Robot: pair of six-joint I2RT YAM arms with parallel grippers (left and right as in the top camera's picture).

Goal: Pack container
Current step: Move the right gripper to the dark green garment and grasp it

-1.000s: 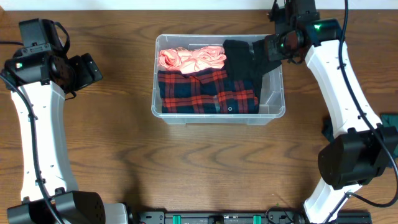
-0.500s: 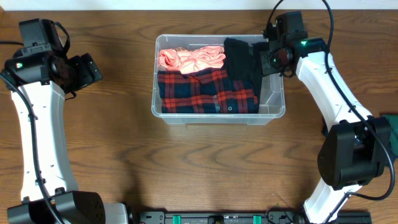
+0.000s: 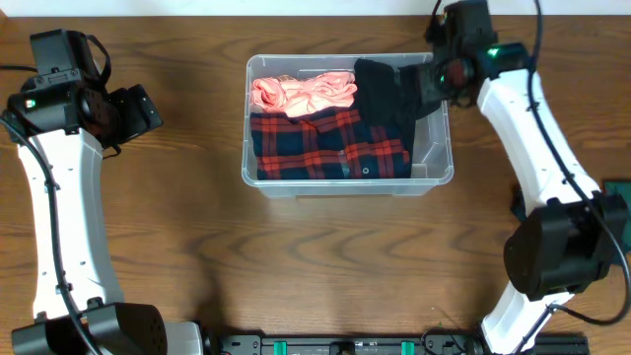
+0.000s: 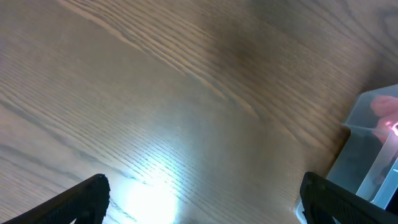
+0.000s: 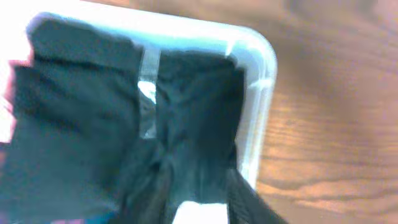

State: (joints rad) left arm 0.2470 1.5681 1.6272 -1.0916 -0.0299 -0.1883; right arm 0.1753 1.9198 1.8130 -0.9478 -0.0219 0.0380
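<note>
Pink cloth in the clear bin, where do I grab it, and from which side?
Pinch a raised fold of the pink cloth, probably straight down from above. It lies bunched in a far corner of the container, so its walls and the plaid shirt block a sideways approach.

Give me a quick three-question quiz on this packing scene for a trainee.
1. True or false: the left gripper holds a garment.
2. The black garment lies at the container's: A) left end, B) middle, C) right end.
3. How many garments are in the container?
Key: 1. False, it is open over bare table. 2. C. 3. Three: black garment, pink cloth, plaid shirt.
</note>
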